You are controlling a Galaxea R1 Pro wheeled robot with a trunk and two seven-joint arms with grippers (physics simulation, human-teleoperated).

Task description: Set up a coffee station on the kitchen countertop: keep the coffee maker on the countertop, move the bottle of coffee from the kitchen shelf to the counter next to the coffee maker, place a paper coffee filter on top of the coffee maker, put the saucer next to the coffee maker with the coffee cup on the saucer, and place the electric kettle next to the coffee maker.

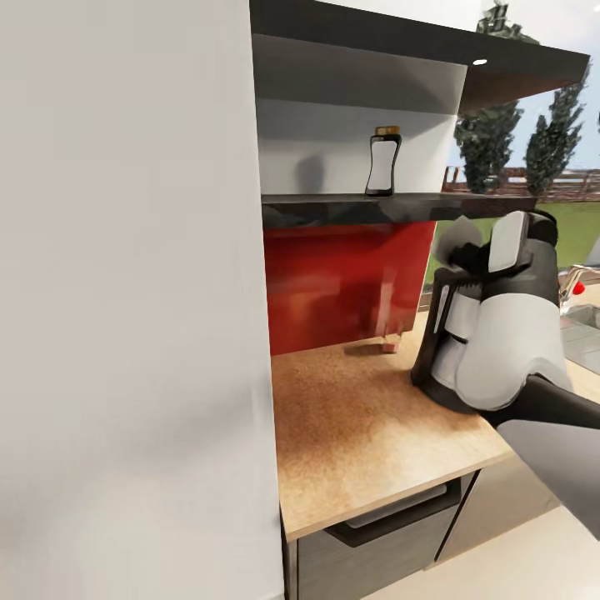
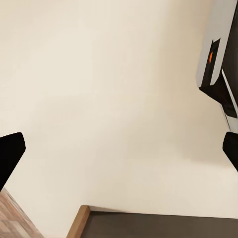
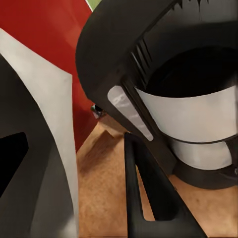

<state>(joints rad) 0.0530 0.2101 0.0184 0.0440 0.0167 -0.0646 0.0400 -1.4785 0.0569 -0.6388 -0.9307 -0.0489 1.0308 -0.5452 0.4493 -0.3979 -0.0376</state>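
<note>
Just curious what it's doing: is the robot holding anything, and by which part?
Right end effector seemingly pinches the paper coffee filter by its wall; left end effector is empty.

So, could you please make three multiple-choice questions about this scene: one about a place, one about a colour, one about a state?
1. Where does the bottle of coffee stand?
A. on the kitchen shelf
B. on the floor
C. inside a drawer

2. Which colour is the backsplash under the shelf?
A. blue
B. red
C. green

3. In which state is the left tool?
A. shut on a cup
B. shut on nothing
C. open, holding nothing

Answers:
1 A: the head view shows the jar upright on the dark shelf.
2 B: the glossy panel between the shelf and the worktop is red.
3 C: in the left wrist view the two fingertips sit far apart, with only pale floor between them.
</note>
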